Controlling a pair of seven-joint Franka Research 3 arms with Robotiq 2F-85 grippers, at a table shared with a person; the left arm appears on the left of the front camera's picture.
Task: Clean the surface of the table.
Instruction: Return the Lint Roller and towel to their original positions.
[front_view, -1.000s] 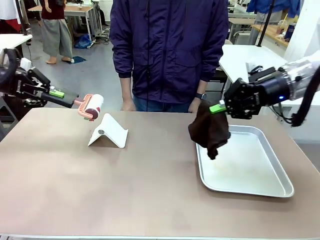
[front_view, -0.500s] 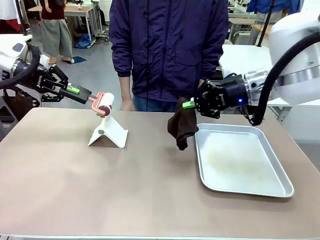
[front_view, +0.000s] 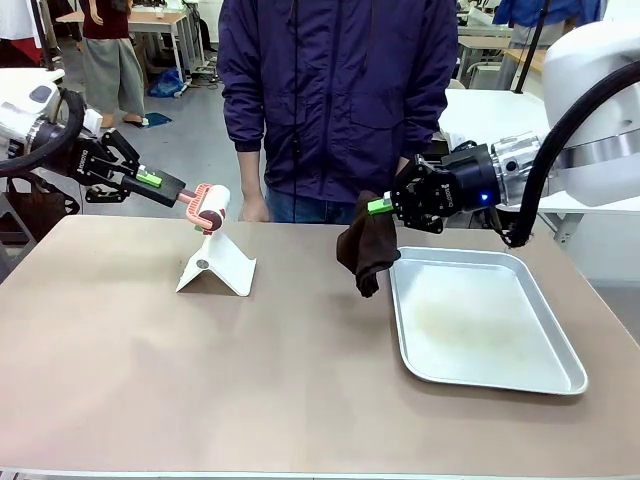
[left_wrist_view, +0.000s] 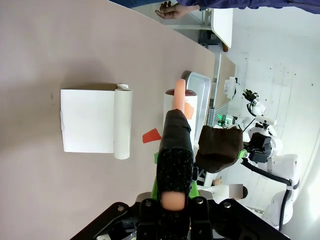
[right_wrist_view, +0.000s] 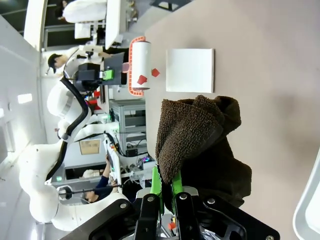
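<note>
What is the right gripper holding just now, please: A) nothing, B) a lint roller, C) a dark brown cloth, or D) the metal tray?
C: the right gripper is shut on the dark brown cloth, which hangs above the table beside the tray.

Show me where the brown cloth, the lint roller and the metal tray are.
brown cloth (front_view: 367, 252): front view, middle of the hanging fold.
lint roller (front_view: 212, 208): front view, its white roll.
metal tray (front_view: 498, 380): front view, its near rim.
</note>
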